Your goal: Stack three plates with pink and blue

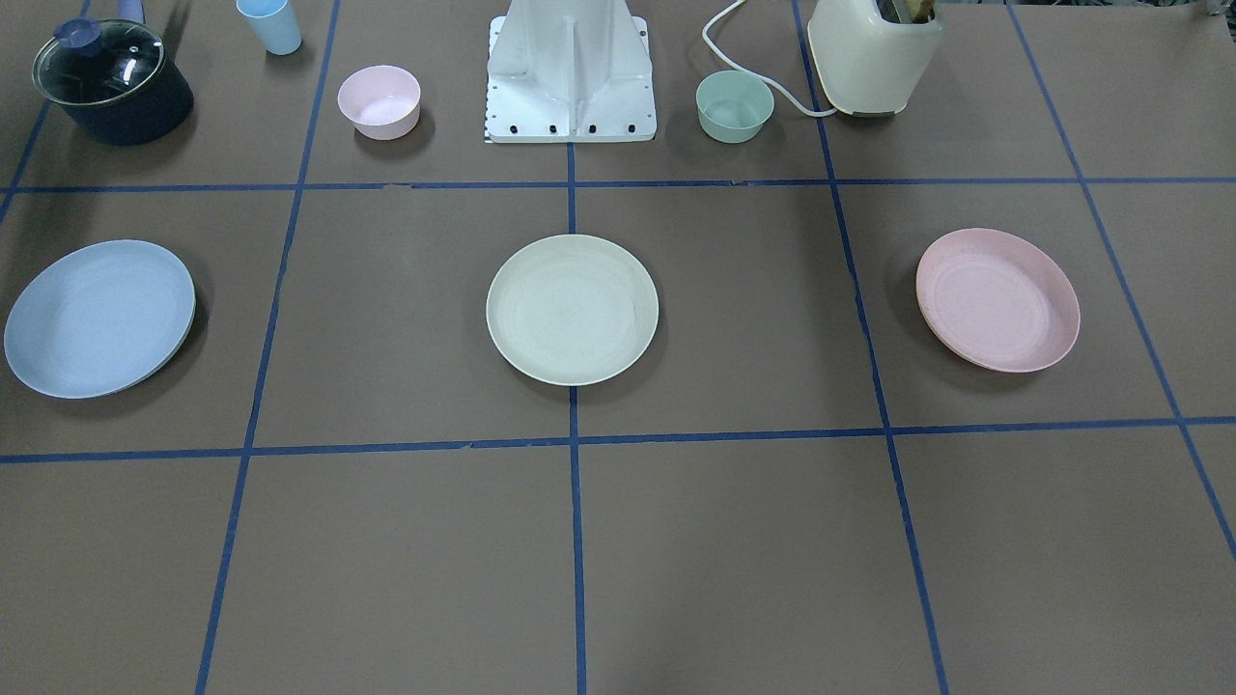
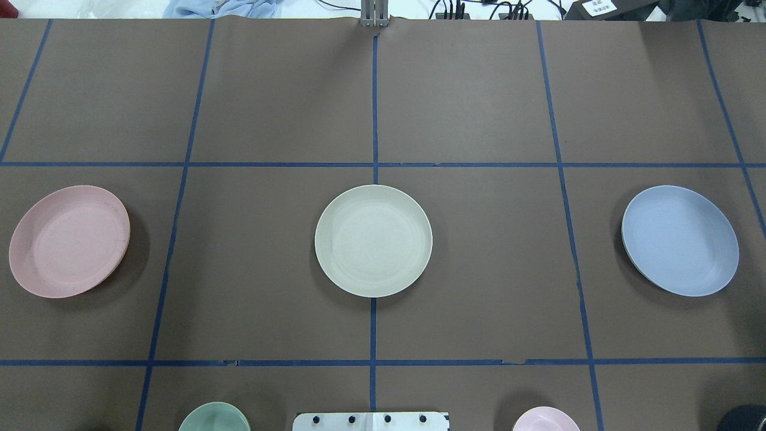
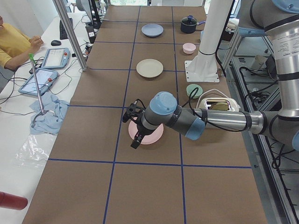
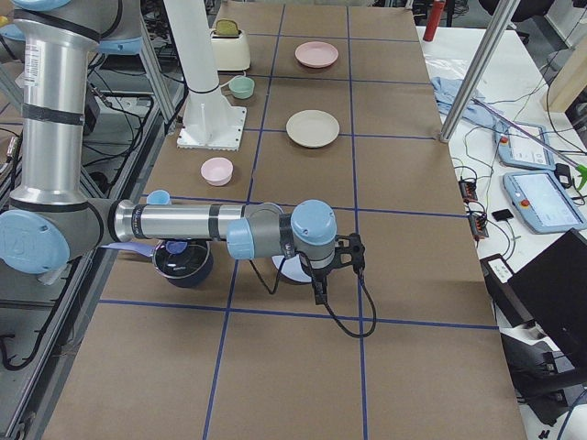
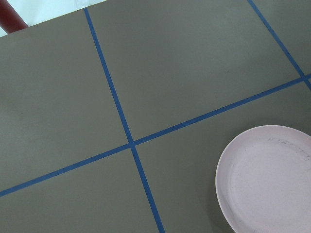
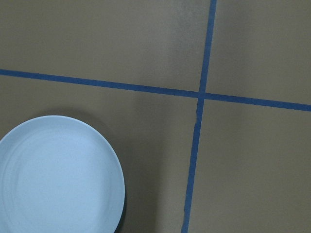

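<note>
Three plates lie apart in a row on the brown table: a pale pink plate (image 1: 997,299) (image 2: 69,240), a cream plate (image 1: 572,309) (image 2: 373,240) in the middle, and a light blue plate (image 1: 99,319) (image 2: 680,239). My left gripper (image 3: 132,128) hangs above the outer edge of the pink plate (image 3: 156,136) (image 5: 267,179). My right gripper (image 4: 337,266) hangs above the outer edge of the blue plate (image 4: 289,269) (image 6: 56,174). Both grippers show only in the side views, and they are wide open.
Near the robot base (image 1: 570,77) stand a small pink bowl (image 1: 379,101), a small green bowl (image 1: 735,106), a lidded dark pot (image 1: 111,82), a blue cup (image 1: 270,24) and a cream toaster (image 1: 874,53). Blue tape lines divide the table into squares.
</note>
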Controlling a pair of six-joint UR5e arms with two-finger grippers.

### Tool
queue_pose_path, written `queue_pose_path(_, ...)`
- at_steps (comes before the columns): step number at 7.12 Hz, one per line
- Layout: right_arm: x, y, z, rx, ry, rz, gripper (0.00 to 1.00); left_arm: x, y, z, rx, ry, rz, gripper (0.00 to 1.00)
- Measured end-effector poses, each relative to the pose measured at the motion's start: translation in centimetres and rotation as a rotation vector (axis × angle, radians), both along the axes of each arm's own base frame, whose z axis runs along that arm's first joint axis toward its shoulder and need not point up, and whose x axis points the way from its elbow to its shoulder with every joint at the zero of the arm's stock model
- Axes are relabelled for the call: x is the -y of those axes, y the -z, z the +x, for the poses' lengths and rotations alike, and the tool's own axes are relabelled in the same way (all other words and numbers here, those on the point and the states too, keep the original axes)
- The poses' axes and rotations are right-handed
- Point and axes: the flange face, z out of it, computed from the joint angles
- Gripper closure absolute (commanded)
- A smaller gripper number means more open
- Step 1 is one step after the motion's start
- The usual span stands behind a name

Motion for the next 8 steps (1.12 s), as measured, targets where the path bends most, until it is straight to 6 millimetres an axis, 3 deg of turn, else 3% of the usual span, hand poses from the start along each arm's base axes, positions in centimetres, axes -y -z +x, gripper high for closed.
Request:
queue_pose_path(3,0.2,0.5,-0.1,0.021,0.004,0.007,0.0,0.0,-0.6,1.2,-0.011,-0.017,-0.031,0.0)
queue_pose_path(5,0.0,0.3,-0.2,0.026,0.005,0.004,0.0,0.6,-0.9,4.7,-0.035,-0.065,-0.087,0.0)
queue_pose_path(8,-0.4,0.0,-0.2,0.029,0.006,-0.003,0.0,2.0,-2.8,9.7,-0.051,-0.147,-0.16,0.0)
